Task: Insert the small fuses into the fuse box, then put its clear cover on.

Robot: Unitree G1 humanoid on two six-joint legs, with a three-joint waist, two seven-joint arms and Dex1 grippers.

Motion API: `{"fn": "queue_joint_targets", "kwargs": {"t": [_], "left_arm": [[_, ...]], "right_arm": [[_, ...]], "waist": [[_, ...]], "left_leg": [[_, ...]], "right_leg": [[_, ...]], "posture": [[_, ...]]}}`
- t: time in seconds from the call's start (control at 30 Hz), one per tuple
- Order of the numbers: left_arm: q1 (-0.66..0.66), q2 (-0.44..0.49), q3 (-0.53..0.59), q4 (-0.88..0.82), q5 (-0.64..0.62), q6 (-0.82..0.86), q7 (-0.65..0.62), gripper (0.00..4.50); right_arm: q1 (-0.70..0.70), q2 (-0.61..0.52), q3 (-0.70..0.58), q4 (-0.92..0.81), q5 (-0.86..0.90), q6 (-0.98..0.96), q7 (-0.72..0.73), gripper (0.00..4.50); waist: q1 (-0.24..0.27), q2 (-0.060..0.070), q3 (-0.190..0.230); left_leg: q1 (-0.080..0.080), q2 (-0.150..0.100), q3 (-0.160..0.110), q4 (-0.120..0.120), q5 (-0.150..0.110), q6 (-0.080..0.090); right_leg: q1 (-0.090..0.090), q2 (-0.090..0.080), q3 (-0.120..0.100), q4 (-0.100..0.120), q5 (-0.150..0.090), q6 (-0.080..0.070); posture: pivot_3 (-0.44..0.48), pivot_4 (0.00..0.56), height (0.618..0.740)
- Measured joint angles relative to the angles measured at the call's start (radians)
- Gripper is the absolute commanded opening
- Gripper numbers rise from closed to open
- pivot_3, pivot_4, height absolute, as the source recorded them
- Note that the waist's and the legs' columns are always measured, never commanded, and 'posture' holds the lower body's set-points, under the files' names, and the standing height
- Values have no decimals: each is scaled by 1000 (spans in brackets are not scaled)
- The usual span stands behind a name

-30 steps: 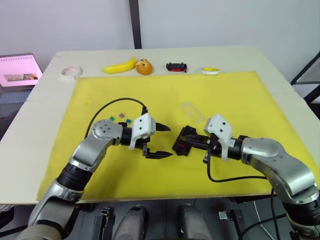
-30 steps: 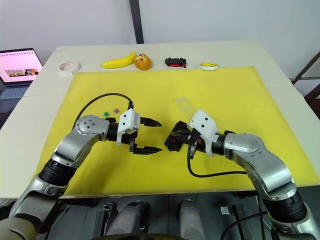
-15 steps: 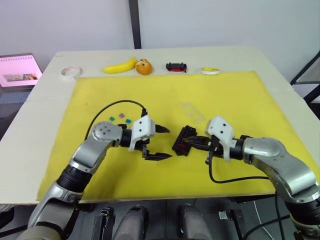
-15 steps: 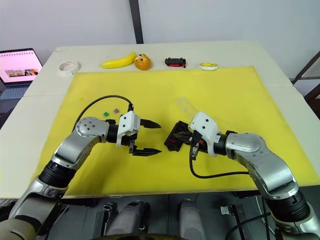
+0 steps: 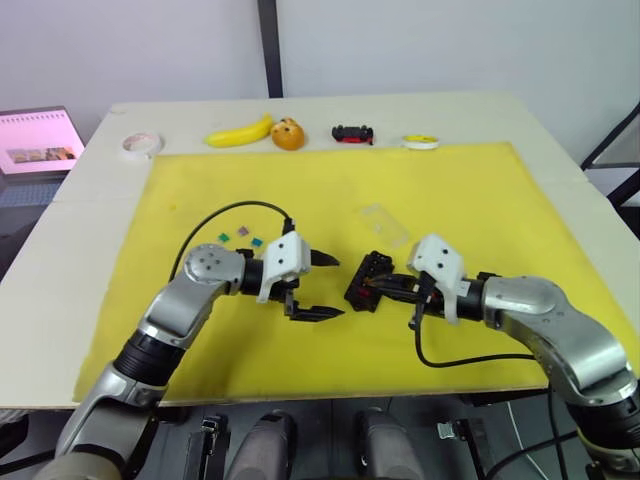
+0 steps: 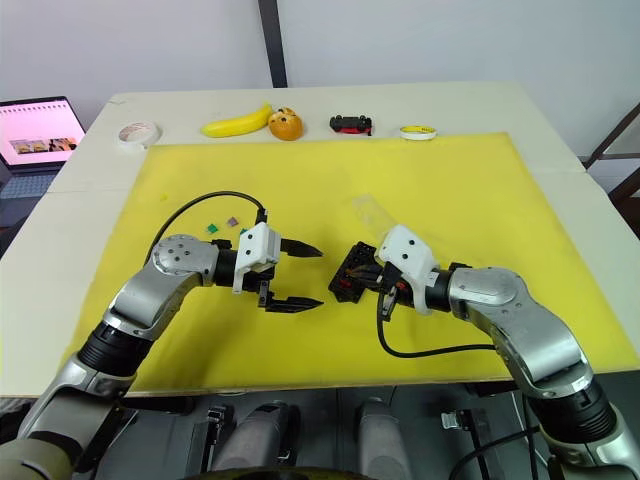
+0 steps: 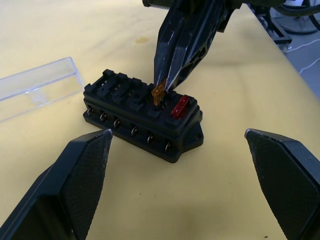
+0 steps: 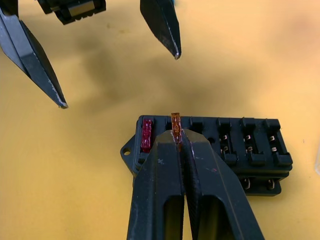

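Centrally on the yellow mat (image 5: 450, 190), just below mid-frame, sits the fuse box (image 7: 142, 114), with a red fuse (image 7: 180, 105) already seated in its end slot. Right gripper (image 8: 176, 136) has its jaws closed on an orange fuse (image 7: 158, 93), whose lower end sits at the slot next to the red one. Left gripper (image 5: 318, 287), left of the box and apart from it, holds its jaws wide open and empty. Clear cover (image 7: 37, 88) lies just beside the box, toward the upper right in the head view. Loose fuses (image 5: 241, 236) rest on the mat at middle left. Banana (image 5: 240, 132) lies along the bench's far edge.
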Motion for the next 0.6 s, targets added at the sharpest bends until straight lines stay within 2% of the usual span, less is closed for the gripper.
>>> {"fn": "queue_joint_targets", "kwargs": {"t": [0.6], "left_arm": [[0, 0, 0, -1, 1, 0, 0, 4500]], "right_arm": [[-9, 24, 11, 18, -9, 3, -10, 43]], "waist": [[0, 0, 0]], "left_leg": [[0, 0, 0, 0, 0, 0]], "right_leg": [[0, 0, 0, 0, 0, 0]], "posture": [[0, 150, 740]]}}
